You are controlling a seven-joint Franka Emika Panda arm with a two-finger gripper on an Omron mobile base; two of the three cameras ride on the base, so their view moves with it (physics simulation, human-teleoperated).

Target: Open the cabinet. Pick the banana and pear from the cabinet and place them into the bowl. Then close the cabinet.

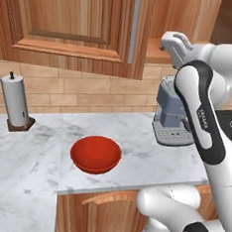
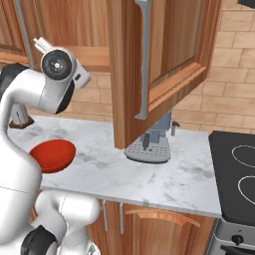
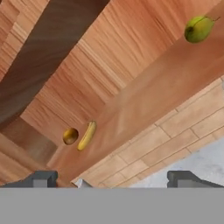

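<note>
A small curved yellow banana [image 3: 87, 135] lies on the smooth wooden shelf inside the reddish-brown cabinet [image 2: 164, 55], just beside a rounded golden-brown fruit [image 3: 70, 136]. Well apart along the same shelf sits the yellow-green pear [image 3: 198, 28], plump, with a thin dark stem. The cabinet's raised-panel right door stands swung open, its slim grey metal handle [image 2: 143, 60] running vertically. Below, a shallow glossy red bowl [image 1: 95, 154] rests on the veined white marble counter [image 1: 29, 165], near a paper-towel roll [image 1: 14, 100] on a wooden base and a grey coffee machine [image 1: 170, 113]. The gripper [image 3: 113, 178], fingers spread wide, holds nothing and faces the shelf.
</note>
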